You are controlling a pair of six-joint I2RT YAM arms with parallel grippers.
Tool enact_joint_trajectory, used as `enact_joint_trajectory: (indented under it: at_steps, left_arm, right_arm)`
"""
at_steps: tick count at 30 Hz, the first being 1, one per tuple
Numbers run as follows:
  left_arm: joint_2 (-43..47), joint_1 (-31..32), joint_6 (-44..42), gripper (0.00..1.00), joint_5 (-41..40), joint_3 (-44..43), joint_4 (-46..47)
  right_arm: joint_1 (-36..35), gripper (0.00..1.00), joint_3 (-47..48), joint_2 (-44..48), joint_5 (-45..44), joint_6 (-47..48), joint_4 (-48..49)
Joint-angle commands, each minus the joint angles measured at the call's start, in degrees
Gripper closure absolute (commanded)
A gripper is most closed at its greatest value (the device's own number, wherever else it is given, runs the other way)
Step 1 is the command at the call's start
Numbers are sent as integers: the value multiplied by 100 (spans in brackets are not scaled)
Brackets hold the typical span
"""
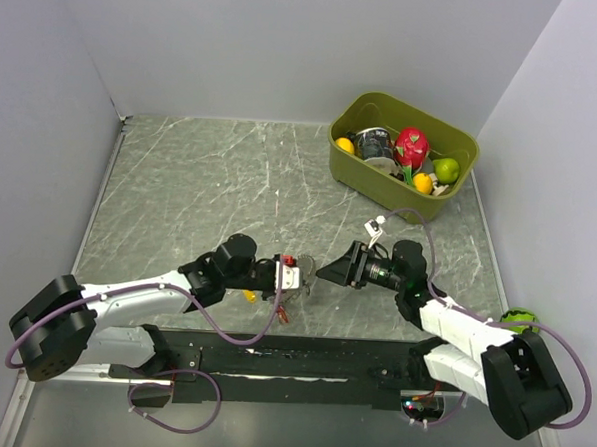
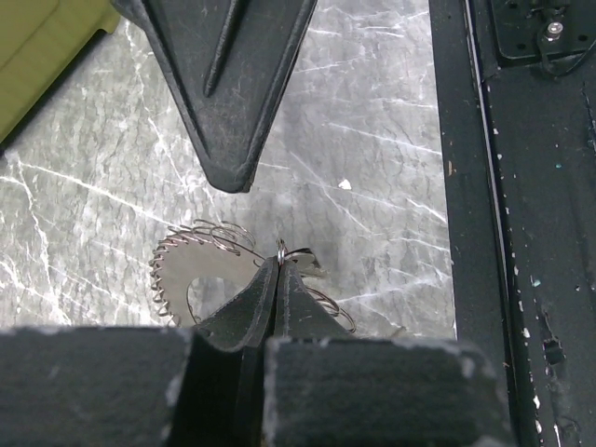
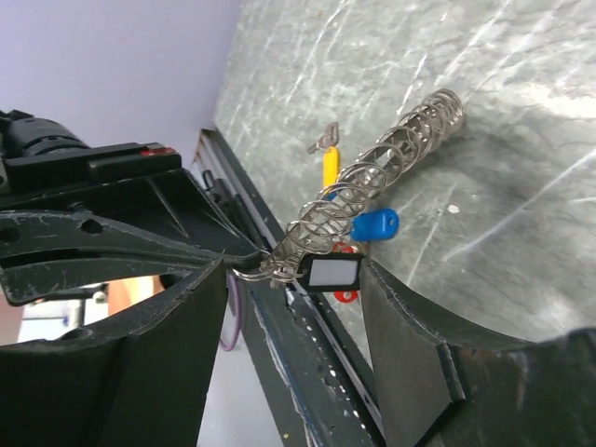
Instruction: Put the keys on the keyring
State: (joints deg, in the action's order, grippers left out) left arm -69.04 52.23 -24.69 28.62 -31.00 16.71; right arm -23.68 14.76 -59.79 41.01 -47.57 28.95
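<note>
1. The keyring (image 3: 396, 149) is held just above the near edge of the table (image 1: 200, 188), between the two arms. Its thin wire is pinched by the left gripper (image 2: 279, 270), whose fingers are pressed together on it.
2. The right gripper (image 1: 326, 270) is spread wide at the keyring's end, and nothing is gripped by it.
3. The black key (image 3: 332, 272) is seen hanging at the pinched end of the keyring, between the spread fingers. It is judged to be on – or all but on – though the threading itself cannot be made out.
4. The yellow key (image 3: 331, 168) is seen on the table beyond the keyring, apart from it. It is judged to be the part of the task not yet done.
5. A blue key (image 3: 377, 224) is hung from the keyring already.
6. The table is a grey-green marbled slab with white veins, and a black rail (image 1: 301, 369) is fixed along its near edge.
7. The table is closed in by plain pale walls (image 1: 288, 43) on three sides – an olive bin (image 1: 381, 183) of toy fruit is set at the far right corner.
</note>
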Motion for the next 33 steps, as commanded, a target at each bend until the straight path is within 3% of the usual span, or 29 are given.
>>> enact_joint_trajectory:
  at_steps: [1,10,20,24,27,28,29,33]
  left_arm:
    - [197,16,96,99,109,86,491]
    - [312,15,96,99,65,147,491]
    - [364,7,78,99,65,156,430]
    - [391,15,61,99,56,156,403]
    - [408,7,78,99,56,165,412]
    - [408,15,78,99,65,174,412]
    - [417,16,87,99,47,182,421]
    - [452,7,96,99,12,209,421]
  right_arm:
    - [13,36,-140,-331,222,-445,1085]
    - [-110,46,-281,-1421,539,-1280,2790]
    - [-286,56,-307,-2151,548,-1729,3968]
    - [-304,68,-351,-2361,574,-1931,4373]
    - [-304,82,-369,-2397,539,-1949,4444]
    - [-312,94,-378,-2406,530,-1958,4470]
    - [-312,98,-387,-2406,530,-1984,4496]
    - [-321,100,-413,-2249,530,-1932,4366]
